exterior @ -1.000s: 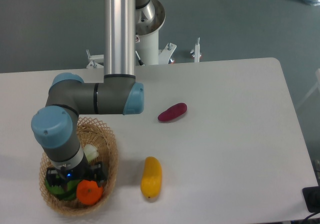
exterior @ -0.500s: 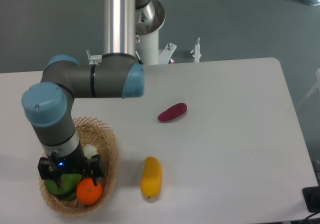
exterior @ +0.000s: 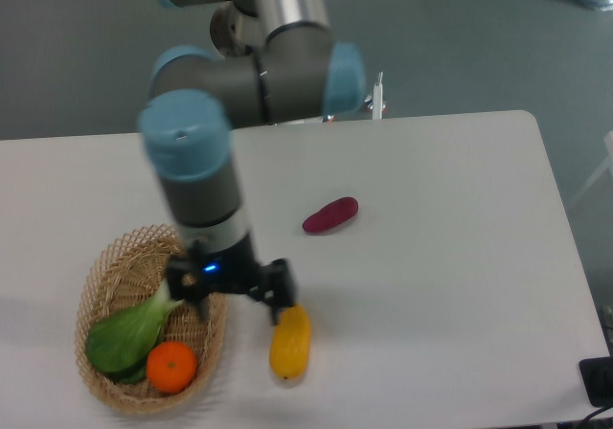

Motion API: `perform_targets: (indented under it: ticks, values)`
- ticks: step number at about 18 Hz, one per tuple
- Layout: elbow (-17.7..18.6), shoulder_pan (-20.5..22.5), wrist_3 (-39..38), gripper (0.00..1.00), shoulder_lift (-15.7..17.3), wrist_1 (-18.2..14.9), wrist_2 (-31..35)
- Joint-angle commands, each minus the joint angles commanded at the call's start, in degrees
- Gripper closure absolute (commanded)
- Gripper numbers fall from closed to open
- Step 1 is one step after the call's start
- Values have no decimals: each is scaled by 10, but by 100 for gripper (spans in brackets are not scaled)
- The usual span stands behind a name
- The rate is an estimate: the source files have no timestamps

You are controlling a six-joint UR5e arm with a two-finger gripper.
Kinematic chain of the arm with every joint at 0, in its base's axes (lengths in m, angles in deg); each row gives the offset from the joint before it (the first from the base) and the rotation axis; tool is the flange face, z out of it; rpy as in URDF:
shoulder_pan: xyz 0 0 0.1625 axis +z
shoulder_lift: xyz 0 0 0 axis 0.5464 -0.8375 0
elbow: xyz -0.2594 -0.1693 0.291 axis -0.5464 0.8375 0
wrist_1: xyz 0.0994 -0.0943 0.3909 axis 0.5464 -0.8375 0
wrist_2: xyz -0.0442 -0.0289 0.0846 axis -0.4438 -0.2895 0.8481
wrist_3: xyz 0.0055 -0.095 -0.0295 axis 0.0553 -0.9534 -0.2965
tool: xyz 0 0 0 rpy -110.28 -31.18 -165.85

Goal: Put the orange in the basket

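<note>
The orange (exterior: 172,367) lies inside the tan wicker basket (exterior: 102,269) at the front left of the table, next to a green leafy vegetable (exterior: 126,334). My gripper (exterior: 235,300) hangs above the table at the basket's right rim, up and to the right of the orange and clear of it. Its black fingers (exterior: 279,300) stand apart with nothing between them. The right finger is just above the top end of a yellow elongated fruit (exterior: 290,343).
A dark purple oblong vegetable (exterior: 330,215) lies on the white table (exterior: 450,257) near the middle. The arm's column and base (exterior: 278,27) stand at the table's far edge. The table's right edge runs past x 560.
The gripper has lifted out of the basket and swung right to the basket's right rim. The orange stays in the basket, now uncovered along with the leafy vegetable.
</note>
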Motion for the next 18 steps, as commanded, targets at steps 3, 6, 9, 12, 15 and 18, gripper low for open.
perform_targets:
  ticks: [3,6,9,12,15,18]
  values:
    - [0,44,73,0,11,-30,0]
    - [1,64,132,0,16,-44,1]
    - [7,77,159,0,19,-45,-2]
    - [11,89,168,0,28,-45,-4]
    - [11,93,168,0,30,-44,-5]
    - [10,94,167,0,30,-41,-7]
